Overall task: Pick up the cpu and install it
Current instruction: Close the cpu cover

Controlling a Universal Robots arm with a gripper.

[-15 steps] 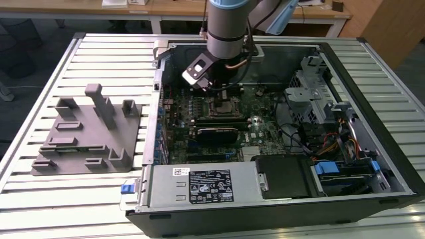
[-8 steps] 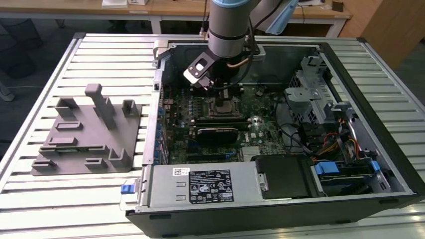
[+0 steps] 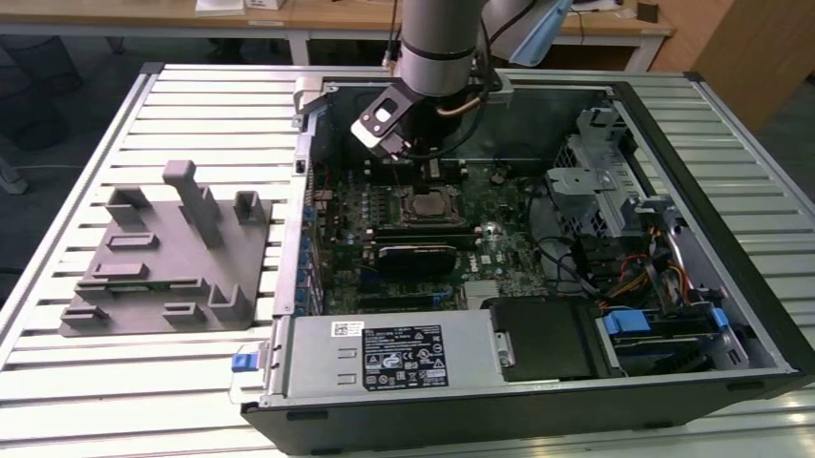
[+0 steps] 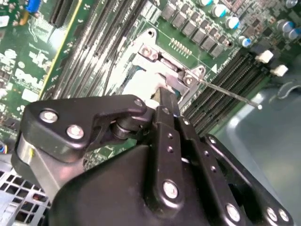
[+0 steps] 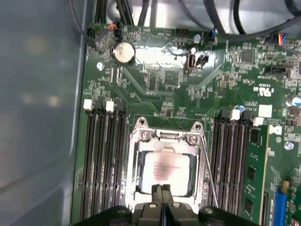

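The cpu (image 5: 167,170), a flat square chip with a pale silver top, lies flat in the open metal socket frame (image 5: 165,136) on the green motherboard. My gripper (image 5: 162,189) hangs just over the chip's near edge, its two black fingers pressed together with nothing visible between them. In the second wrist view the fingertips (image 4: 167,95) end right at the pale cpu (image 4: 140,84). In the exterior view the gripper (image 3: 430,176) reaches down into the computer case above the cpu (image 3: 427,202).
Memory slots (image 5: 101,160) flank the socket, and its thin lever wire (image 5: 209,175) stands up beside it. A smooth black card stands in front of the socket. A grey plastic tray (image 3: 153,258) lies at the exterior view's left; a drive cage (image 3: 598,181) and cables at its right.
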